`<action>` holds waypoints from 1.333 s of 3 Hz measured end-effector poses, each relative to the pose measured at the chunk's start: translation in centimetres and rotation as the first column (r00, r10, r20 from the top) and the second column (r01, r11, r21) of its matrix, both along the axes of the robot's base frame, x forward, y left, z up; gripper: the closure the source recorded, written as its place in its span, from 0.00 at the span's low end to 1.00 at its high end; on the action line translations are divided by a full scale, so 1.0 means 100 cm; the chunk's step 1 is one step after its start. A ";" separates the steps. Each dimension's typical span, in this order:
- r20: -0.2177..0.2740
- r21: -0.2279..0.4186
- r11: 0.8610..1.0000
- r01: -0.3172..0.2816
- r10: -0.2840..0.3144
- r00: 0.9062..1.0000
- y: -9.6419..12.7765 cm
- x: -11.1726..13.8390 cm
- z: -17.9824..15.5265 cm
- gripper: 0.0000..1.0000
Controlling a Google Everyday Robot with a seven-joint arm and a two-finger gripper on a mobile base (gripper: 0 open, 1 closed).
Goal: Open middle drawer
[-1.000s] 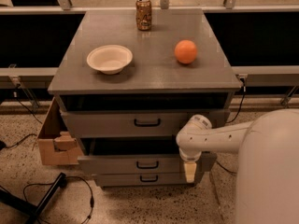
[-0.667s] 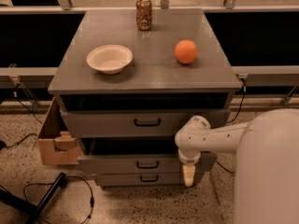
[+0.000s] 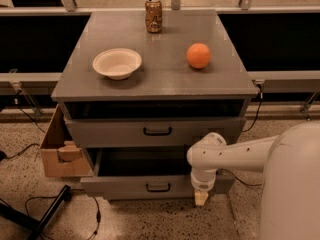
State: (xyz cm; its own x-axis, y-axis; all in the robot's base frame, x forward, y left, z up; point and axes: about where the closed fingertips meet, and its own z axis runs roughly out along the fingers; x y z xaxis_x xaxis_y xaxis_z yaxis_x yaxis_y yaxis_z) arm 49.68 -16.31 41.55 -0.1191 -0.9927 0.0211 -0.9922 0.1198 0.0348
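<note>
The grey cabinet (image 3: 155, 81) has its middle drawer (image 3: 120, 186) pulled well out toward me. Its plain front carries a small black loop handle (image 3: 158, 187), and the dark inside of its box (image 3: 142, 161) shows. The bottom drawer is hidden under it. My white arm reaches in from the right and bends down. The gripper (image 3: 201, 198) points at the floor just in front of the right end of the middle drawer's front, to the right of the handle.
The top drawer (image 3: 157, 131) stands slightly open above. On the cabinet top are a white bowl (image 3: 117, 63), an orange (image 3: 198, 55) and a can (image 3: 153, 15). A cardboard box (image 3: 57, 151) stands at the left. Cables and a black stand leg (image 3: 50, 214) lie on the floor.
The middle drawer has slid further out toward me and now covers the bottom drawer's front. The gripper has moved down and toward me with it.
</note>
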 end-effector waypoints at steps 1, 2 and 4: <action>0.000 0.000 1.000 0.000 0.000 1.000 0.000 0.000 0.008 0.70; 0.000 0.000 1.000 0.000 0.000 1.000 0.000 0.000 0.013 0.94; 0.000 0.000 1.000 0.000 0.000 1.000 0.000 0.000 0.016 0.86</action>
State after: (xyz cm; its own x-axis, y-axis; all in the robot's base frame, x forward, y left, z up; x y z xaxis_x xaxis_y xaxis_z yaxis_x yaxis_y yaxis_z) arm 49.67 -16.31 43.18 -0.1192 -0.9926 0.0211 -0.9922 0.1199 0.0349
